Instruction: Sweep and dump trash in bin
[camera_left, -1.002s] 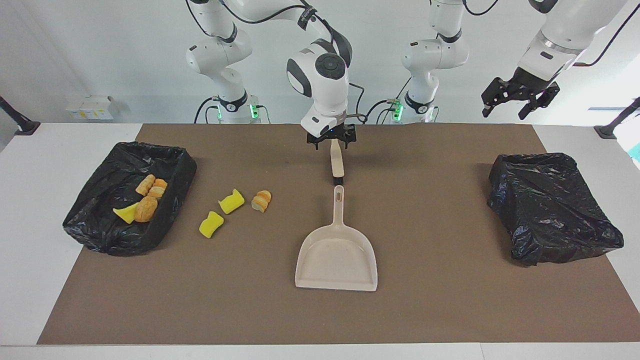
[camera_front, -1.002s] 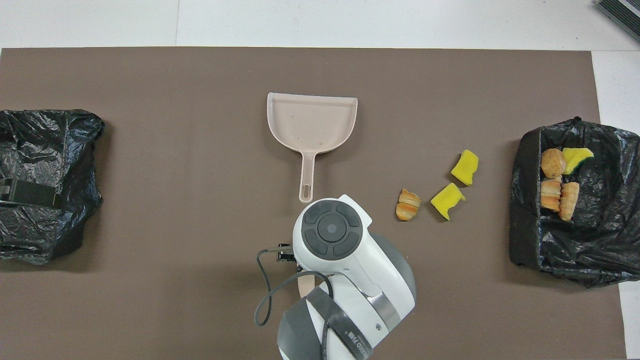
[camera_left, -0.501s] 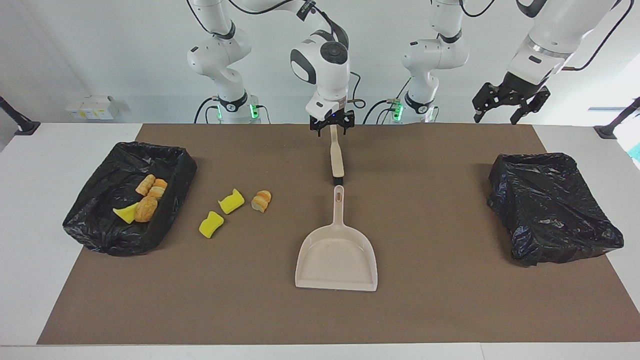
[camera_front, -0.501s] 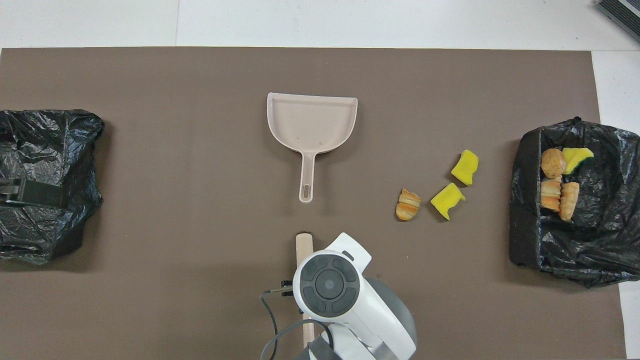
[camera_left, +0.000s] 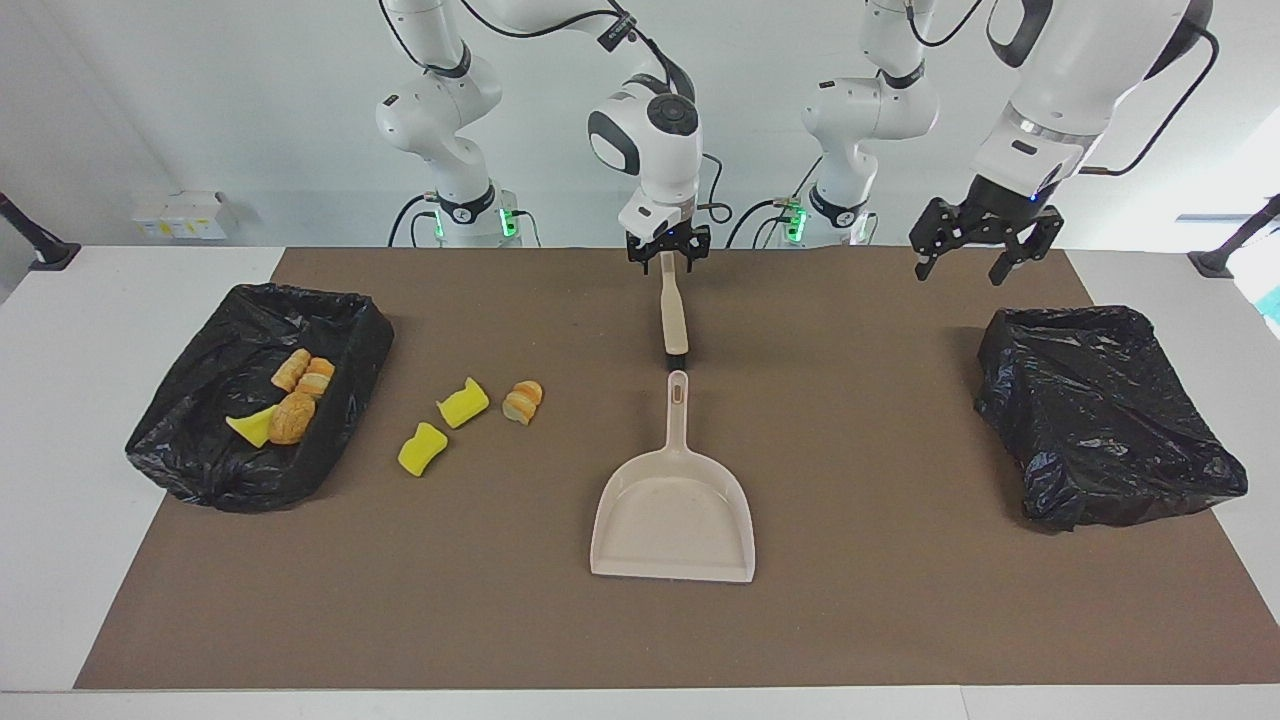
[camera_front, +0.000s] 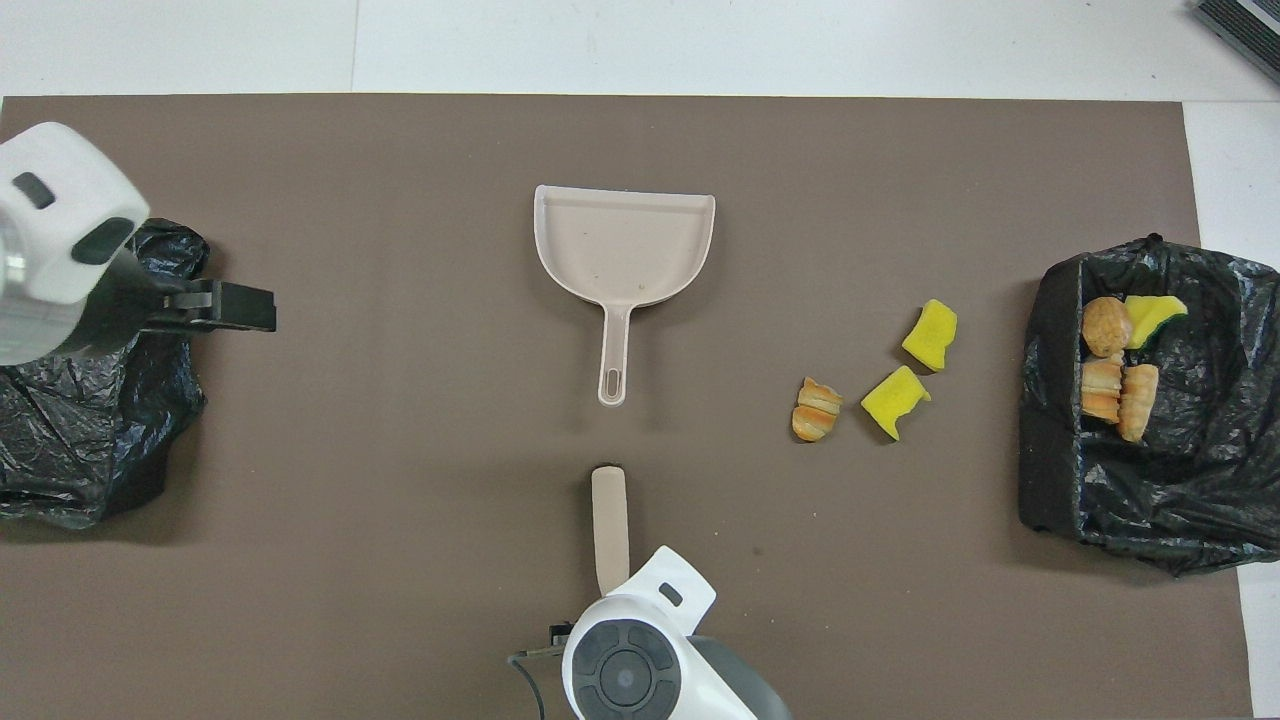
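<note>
Trash is partly binned — four scraps (camera_left: 290, 402) lie in our right-end bin (camera_left: 190, 455), three (camera_left: 462, 402) wait beside it; right gripper (camera_left: 667, 254) hangs above the brush (camera_left: 673, 318), parted, dustpan (camera_left: 672, 520) untouched, left gripper (camera_left: 980, 250) spread empty

Brush (camera_left: 675, 322) nearer robots than dustpan (camera_left: 672, 520); scraps (camera_left: 463, 418) between dustpan, bin (camera_left: 190, 462).

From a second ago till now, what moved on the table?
The right pincer pulled back toward the robots along the brush to its handle end. It does not grip the brush yet. The left pincer, open, swung in and down, now hanging by the empty bin. The dustpan, the three scraps on the mat and the filled bin stayed put.
</note>
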